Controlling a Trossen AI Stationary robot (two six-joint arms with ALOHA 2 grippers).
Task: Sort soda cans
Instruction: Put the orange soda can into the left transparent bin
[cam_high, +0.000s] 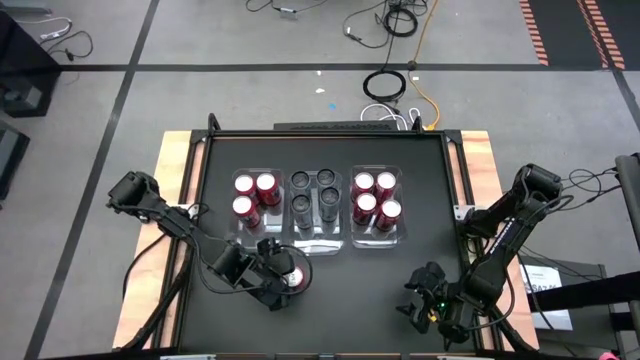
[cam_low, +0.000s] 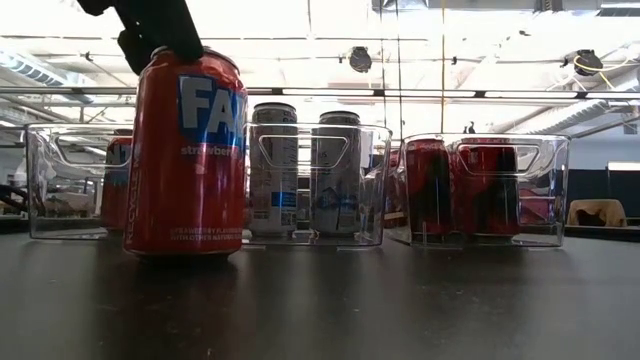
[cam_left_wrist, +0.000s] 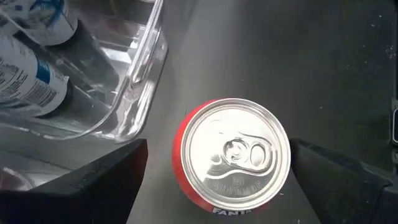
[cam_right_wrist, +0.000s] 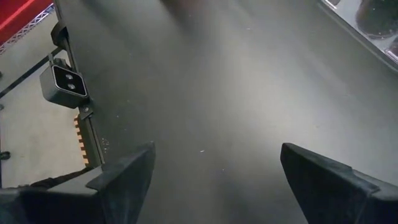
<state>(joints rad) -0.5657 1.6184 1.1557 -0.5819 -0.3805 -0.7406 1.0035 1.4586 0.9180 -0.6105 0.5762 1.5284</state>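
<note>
The red can (cam_left_wrist: 231, 157) has a bright, smooth metal top with a pull tab; its painted side (cam_low: 186, 150) is glossy. The 3 bins (cam_low: 316, 185) are clear, shiny plastic that catches reflections. The table top (cam_right_wrist: 236, 93) is black, matt and faintly scuffed, edged by pale bare wood (cam_high: 172, 160). The left gripper (cam_left_wrist: 214, 171) has fingers (cam_left_wrist: 99, 186) of dull dark plastic.

The loose can (cam_low: 186, 155) is red with a silver top, the middle bin's cans (cam_low: 304, 170) look grey-and-blue, and the table (cam_high: 330, 290) is black.
</note>
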